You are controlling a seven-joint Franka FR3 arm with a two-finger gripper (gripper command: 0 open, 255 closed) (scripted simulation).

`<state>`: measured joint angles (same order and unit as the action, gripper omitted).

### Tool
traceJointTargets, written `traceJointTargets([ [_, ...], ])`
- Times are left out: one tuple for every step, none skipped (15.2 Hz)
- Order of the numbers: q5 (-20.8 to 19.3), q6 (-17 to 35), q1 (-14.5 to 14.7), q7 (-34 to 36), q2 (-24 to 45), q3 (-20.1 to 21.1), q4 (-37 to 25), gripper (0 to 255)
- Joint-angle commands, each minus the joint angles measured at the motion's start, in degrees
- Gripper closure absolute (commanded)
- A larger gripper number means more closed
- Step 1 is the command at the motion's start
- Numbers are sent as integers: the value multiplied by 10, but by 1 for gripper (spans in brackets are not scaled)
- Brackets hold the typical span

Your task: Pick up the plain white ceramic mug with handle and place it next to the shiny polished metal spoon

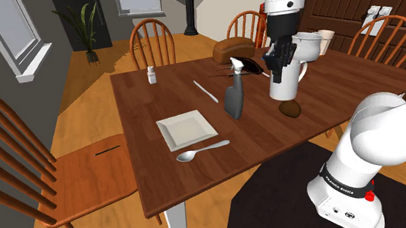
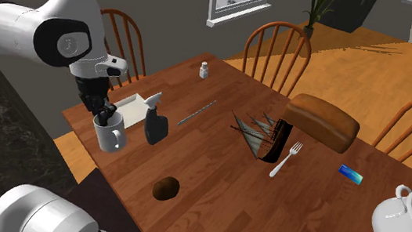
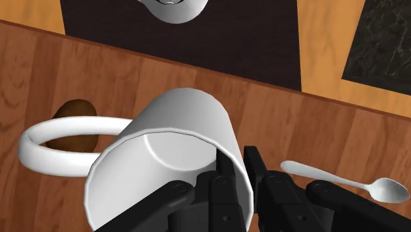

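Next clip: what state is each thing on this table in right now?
Plain white mug with handle: upright, held above the brown wooden table.
Black gripper: fingers shut on the mug's rim.
Shiny metal spoon: lying flat on the table.
Dark grey spray bottle: standing upright.
Small white shaker: standing upright.

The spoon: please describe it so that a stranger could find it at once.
On the brown table, find the white square plate. The spoon lies beside it, toward the shoulder view's lower edge. Only it has a rounded bowl; the knife farther off is straight.
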<state>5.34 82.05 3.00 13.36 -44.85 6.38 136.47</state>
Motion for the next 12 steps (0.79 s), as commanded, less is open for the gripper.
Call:
traceJointTargets([
  [19, -13, 10, 22, -31, 18, 17, 255],
  [34, -21, 18, 38, -48, 32, 24, 255],
  [35, -15, 18, 38, -50, 33, 33, 255],
  [36, -8, 19, 37, -52, 33, 42, 255],
  [36, -1, 19, 37, -54, 34, 50, 255],
  [37, 6, 19, 36, -56, 35, 59, 255],
  [38, 13, 20, 36, -57, 36, 68, 255],
  [39, 20, 20, 36, -59, 37, 76, 255],
  [40, 27, 20, 35, -60, 38, 85, 255],
  [41, 34, 21, 35, -62, 39, 93, 255],
  [42, 41, 21, 34, -63, 40, 101, 255],
  [43, 48, 22, 34, -64, 41, 109, 255],
])
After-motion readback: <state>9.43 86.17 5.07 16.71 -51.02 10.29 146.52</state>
